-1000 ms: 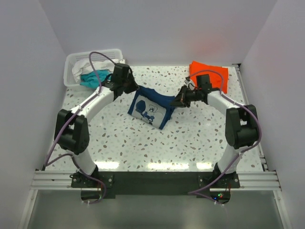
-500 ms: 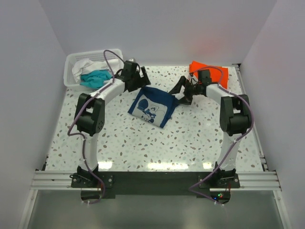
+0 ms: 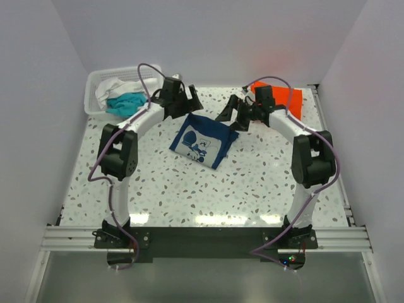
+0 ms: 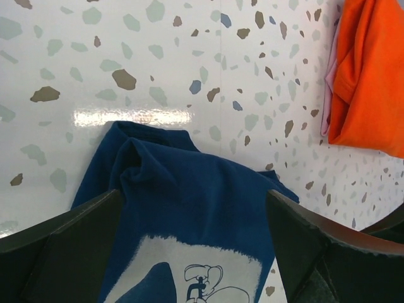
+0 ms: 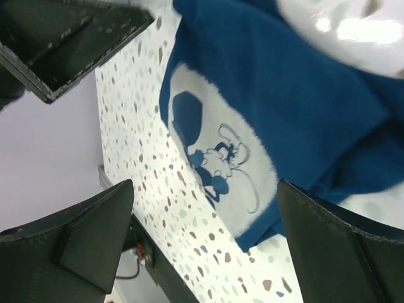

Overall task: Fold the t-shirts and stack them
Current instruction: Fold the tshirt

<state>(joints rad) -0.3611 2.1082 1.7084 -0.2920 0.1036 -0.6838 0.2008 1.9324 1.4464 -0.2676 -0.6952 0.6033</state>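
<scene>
Arms (image 3: 136, 123) reach over the navy t-shirt (image 3: 203, 140), folded print-up on the table (image 3: 252, 183) — left gripper (image 3: 189, 103) and right gripper (image 3: 232, 113) hover at its far edge, jaws apart and empty; the orange t-shirt (image 3: 289, 101), folded far right, likely anchors the stack.

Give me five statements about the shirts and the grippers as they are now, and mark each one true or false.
1. The navy t-shirt lies on the table between the left gripper and the right gripper. True.
2. Both grippers are shut on the navy t-shirt. False: both stand open and hold nothing.
3. The orange t-shirt is in the basket. False: it lies on the table at the far right corner.
4. The navy t-shirt shows a pale print facing up. True.
5. The basket is empty. False: teal cloth and white cloth lie in it.
</scene>
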